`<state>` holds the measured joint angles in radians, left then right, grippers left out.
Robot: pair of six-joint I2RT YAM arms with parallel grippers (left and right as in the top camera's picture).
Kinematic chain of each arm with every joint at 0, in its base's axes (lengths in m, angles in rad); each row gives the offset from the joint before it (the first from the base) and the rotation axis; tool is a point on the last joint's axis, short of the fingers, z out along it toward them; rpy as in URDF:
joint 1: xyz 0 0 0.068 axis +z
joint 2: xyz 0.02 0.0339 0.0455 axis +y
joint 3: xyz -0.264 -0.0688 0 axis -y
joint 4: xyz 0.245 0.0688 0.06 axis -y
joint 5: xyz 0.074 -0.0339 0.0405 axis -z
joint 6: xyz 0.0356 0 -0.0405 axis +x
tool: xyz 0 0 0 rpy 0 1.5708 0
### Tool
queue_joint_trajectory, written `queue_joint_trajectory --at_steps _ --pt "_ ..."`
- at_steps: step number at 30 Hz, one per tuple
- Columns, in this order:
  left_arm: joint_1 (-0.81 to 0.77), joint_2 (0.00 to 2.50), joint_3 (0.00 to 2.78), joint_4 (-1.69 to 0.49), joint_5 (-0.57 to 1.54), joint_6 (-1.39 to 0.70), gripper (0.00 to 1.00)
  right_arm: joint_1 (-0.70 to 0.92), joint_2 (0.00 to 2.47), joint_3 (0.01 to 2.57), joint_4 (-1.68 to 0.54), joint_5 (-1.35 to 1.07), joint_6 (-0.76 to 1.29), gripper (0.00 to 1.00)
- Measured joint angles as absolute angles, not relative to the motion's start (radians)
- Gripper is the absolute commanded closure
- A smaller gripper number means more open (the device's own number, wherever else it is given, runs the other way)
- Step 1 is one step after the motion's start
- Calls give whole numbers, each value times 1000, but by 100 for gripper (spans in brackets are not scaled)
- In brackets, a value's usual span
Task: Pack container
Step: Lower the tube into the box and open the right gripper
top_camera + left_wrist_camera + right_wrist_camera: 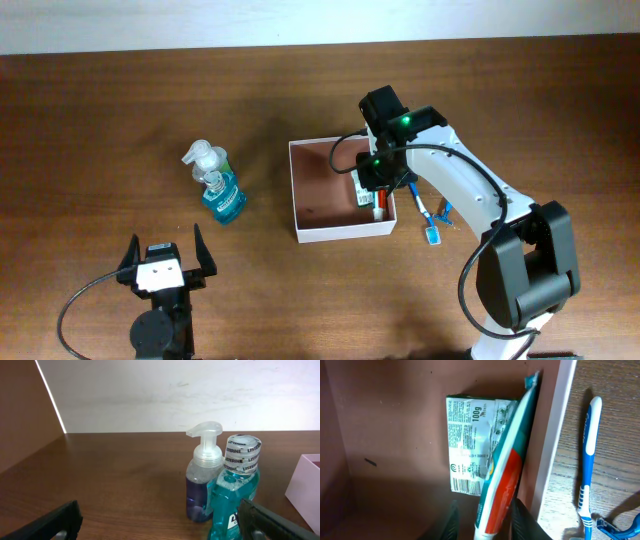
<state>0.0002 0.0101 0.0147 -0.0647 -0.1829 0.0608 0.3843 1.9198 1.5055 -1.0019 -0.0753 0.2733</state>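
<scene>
While the right arm bends over the container [296,190] at mid-bench [100,120], right gripper [374,186] low inside its right wall, the left gripper [165,241] rests wide open, well apart.
Left wrist: pump bottle [204,475] just beside Listerine bottle [239,485].
Right wrist: jaws slightly parted astride toothpaste tube [502,475] overlapping a packet [467,450]; toothbrush [587,445] outside.

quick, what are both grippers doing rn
left gripper: open, empty
right gripper: slightly open, straddling the toothpaste tube in the container, apparently not clamping it

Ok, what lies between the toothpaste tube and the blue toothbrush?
The white side wall of the box: the tube lies inside beside it, the toothbrush outside on the table. The right wrist view shows it best.
</scene>
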Motion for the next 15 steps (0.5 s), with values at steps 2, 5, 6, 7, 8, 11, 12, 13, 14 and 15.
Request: queue_joint_trajectory --at_steps 2,5,6,7,8,11,12,13,14,15 --pt "0 10 15 -65 -183 61 1 384 1920 1526 -1051 -75 274 73" --pt "0 10 15 -64 -183 61 1 382 1929 1639 -1189 -57 274 73" --pt "0 10 15 -65 -183 61 1 378 1930 1706 -1263 -28 274 73" --pt "0 10 15 -64 -183 61 1 374 1930 1751 -1304 -7 274 73" --pt "0 10 15 -65 -183 61 1 363 1928 1808 -1359 19 273 73" --pt "0 10 15 -65 -183 61 1 323 1921 1869 -1407 57 274 73" --pt "0 10 15 -65 -183 61 1 293 1919 1877 -1426 68 274 73" --pt "0 10 15 -65 -183 61 1 262 1919 1877 -1432 75 275 73" --pt "0 10 15 -65 -183 61 1 229 1919 1877 -1435 83 281 73" --pt "0 10 15 -65 -183 61 1 182 1920 1877 -1435 89 289 69"
